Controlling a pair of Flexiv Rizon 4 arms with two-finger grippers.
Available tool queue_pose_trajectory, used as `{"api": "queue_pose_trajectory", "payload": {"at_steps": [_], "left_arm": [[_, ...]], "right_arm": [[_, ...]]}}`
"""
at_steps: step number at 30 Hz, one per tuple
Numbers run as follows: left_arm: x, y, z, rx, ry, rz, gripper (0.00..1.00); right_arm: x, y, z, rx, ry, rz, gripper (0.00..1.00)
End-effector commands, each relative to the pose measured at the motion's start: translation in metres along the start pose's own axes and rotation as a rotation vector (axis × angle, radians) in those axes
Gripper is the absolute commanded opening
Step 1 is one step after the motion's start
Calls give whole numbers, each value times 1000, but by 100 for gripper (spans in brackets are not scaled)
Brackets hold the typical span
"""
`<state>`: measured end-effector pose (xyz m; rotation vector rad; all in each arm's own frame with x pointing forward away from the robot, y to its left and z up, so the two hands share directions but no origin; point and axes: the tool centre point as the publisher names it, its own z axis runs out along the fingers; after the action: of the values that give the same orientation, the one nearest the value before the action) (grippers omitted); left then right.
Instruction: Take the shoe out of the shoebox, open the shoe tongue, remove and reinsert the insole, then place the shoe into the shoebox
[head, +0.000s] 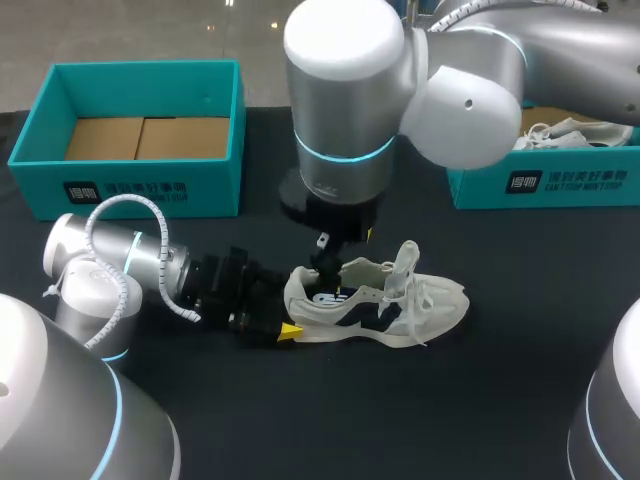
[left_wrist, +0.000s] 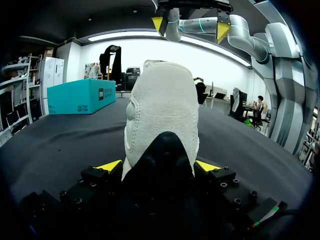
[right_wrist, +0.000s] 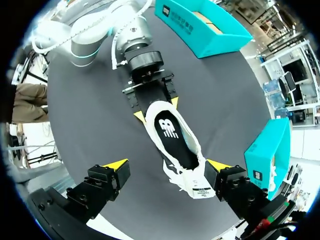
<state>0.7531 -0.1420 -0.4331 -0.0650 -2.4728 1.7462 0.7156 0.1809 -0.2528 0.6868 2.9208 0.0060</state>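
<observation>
A white sneaker (head: 400, 310) with dark side panels stands upright on the black table, toe to the right. My left gripper (head: 285, 322) lies low behind the sneaker, and its yellow fingertips (left_wrist: 107, 166) press both sides of the white heel (left_wrist: 162, 110). From above, the sneaker (right_wrist: 175, 140) shows a black insole (right_wrist: 172, 137) inside, with the tongue (right_wrist: 197, 187) standing up. My right gripper (right_wrist: 167, 165) hangs open over the sneaker's mouth with nothing between its fingers; it also shows above the heel in the left wrist view (left_wrist: 190, 25) and under the big arm (head: 335, 250).
An empty teal shoebox (head: 130, 190) with a cardboard floor stands at the back left. A second teal box (head: 560, 185) at the back right holds another white shoe. Black tabletop lies bare in front of the sneaker.
</observation>
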Motion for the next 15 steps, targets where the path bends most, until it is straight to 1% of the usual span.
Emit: {"api": "queue_pose_trajectory", "payload": {"at_steps": [1,2,4,5,15], "left_arm": [[0,2,3,-1,0,0,0],[0,2,3,-1,0,0,0],[0,2,3,-1,0,0,0],[0,2,3,-1,0,0,0],[0,2,3,-1,0,0,0]], "right_arm": [[-10,-8,12,-54,221,-383,100],[-11,-9,14,-46,237,-390,100],[-13,-10,16,33,223,-320,100],[-15,-11,17,56,238,-274,100],[-15,-11,17,56,238,-274,100]]}}
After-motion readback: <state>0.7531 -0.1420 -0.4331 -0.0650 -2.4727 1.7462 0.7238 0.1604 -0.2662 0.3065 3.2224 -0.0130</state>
